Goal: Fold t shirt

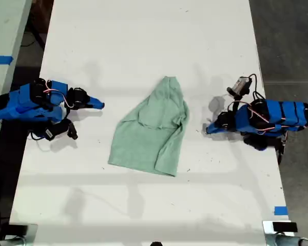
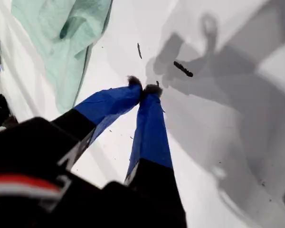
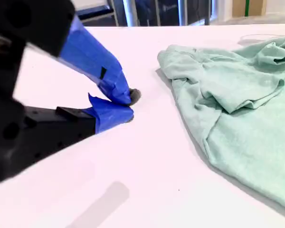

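Note:
The pale mint-green t shirt [image 1: 149,133] lies crumpled and partly doubled over in the middle of the white table [image 1: 143,41], its narrow end toward the exterior view's top. My first gripper [image 1: 208,128] rests at the exterior view's right, shut on nothing, a short gap from the shirt's edge. In its wrist view the blue fingertips [image 2: 143,88] meet, with the shirt [image 2: 61,33] off to one side. My second gripper [image 1: 100,105], at the exterior view's left, is also shut and holds nothing. Its wrist view shows the closed tips [image 3: 130,102] apart from the shirt [image 3: 237,109].
Bare white tabletop surrounds the shirt. A strip of blue tape [image 1: 280,210] and a metal clamp [image 1: 280,227] sit near the table's lower corner at the exterior view's right. Dark floor runs beyond both long sides, with another pale surface [image 1: 2,31] at the exterior view's left.

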### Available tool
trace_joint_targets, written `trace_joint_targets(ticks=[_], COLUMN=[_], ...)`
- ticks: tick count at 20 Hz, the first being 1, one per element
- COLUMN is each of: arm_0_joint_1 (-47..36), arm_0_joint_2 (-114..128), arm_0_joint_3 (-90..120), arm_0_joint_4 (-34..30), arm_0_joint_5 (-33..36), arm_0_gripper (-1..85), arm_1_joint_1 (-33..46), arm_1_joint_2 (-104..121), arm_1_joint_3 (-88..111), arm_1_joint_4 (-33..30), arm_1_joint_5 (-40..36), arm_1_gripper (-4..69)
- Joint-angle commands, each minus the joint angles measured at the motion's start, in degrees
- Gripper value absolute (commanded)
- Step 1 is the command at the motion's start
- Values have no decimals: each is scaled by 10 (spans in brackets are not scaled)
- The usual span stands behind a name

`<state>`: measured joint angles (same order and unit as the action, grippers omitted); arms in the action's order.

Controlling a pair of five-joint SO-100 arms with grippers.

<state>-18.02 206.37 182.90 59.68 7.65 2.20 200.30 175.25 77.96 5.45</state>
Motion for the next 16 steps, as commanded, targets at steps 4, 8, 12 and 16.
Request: trace_joint_targets(ticks=[4, 8, 12, 16], arm_0_joint_1=[-5, 40, 47, 41], arm_0_joint_2=[4, 4, 4, 4], arm_0_joint_3=[5, 10, 11, 10], arm_0_joint_4=[3, -21, -25, -21], arm_0_joint_5=[-7, -7, -4, -8], arm_0_gripper=[-2, -2, -2, -2], arm_1_joint_1=[-3, -9, -7, -14], arm_1_joint_2=[4, 4, 4, 4], arm_1_joint_3=[30, 30, 30, 30], arm_1_joint_4=[-21, -21, -21, -21], arm_1_joint_5=[11, 9, 6, 4], arm_1_gripper=[22, 22, 22, 22])
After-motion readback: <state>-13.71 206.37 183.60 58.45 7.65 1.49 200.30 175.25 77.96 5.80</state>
